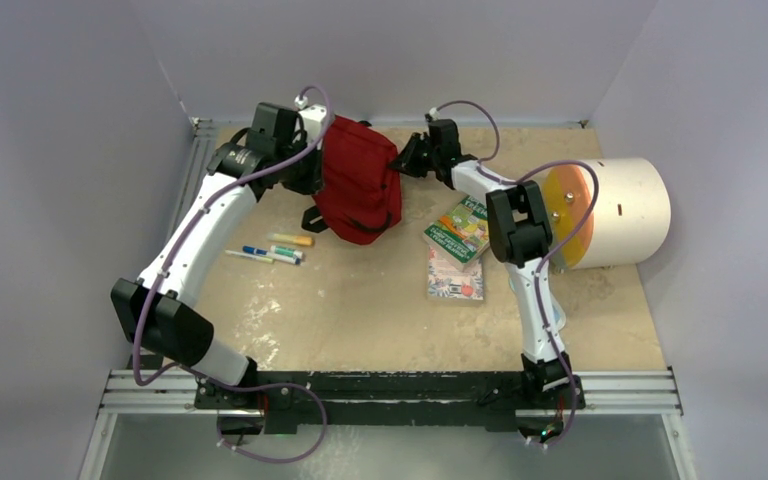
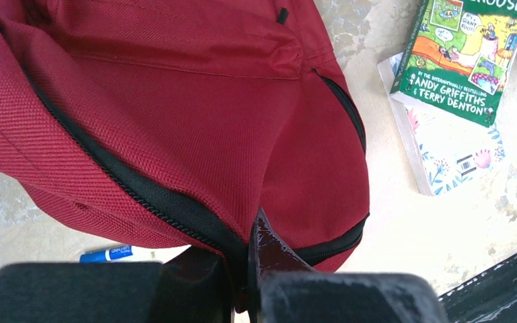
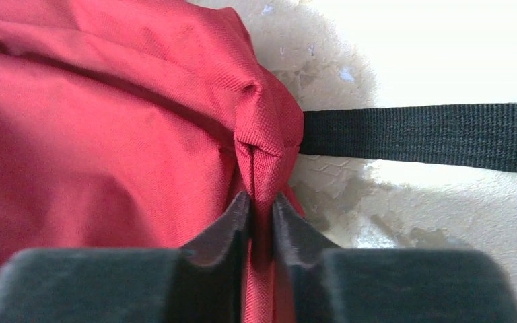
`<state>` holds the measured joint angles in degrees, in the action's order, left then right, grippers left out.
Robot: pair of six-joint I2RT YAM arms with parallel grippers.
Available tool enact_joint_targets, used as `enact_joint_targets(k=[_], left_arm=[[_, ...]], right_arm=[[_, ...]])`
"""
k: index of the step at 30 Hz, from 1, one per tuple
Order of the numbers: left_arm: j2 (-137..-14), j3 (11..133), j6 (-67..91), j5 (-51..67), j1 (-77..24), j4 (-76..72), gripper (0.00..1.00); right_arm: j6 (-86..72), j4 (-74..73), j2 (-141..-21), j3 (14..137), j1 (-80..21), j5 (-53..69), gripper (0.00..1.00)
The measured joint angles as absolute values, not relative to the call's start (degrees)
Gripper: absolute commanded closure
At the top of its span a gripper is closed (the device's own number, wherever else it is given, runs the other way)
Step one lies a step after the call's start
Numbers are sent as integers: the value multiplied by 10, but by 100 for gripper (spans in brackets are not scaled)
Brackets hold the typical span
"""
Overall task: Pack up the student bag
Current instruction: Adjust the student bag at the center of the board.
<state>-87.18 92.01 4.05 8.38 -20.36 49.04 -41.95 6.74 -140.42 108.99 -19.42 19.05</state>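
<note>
The dark-red student bag hangs between my two grippers at the back of the table. My left gripper is shut on the bag's fabric by a black zipper line; in the left wrist view the gripper pinches the bag. My right gripper is shut on a fold of the bag's edge; in the right wrist view the gripper sits beside a black strap. Two books lie right of the bag. Pens lie to its left.
A cream cylinder with an orange-yellow face stands at the right. The green-covered book lies on top of a floral one. A blue marker lies below the bag. White walls enclose the table.
</note>
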Motion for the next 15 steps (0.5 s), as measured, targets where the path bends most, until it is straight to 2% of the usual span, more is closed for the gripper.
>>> enact_joint_targets(k=[2,8,15], left_arm=[[-872,920,45,86,-197,490,100],[-885,931,60,88,-156,496,100],[-1006,1043,69,86,-131,503,100]], right_arm=[[-416,75,-1401,1085,-192,193,100],[-402,78,-1320,1002,-180,167,100],[-373,63,-1151,900,-168,53,100]])
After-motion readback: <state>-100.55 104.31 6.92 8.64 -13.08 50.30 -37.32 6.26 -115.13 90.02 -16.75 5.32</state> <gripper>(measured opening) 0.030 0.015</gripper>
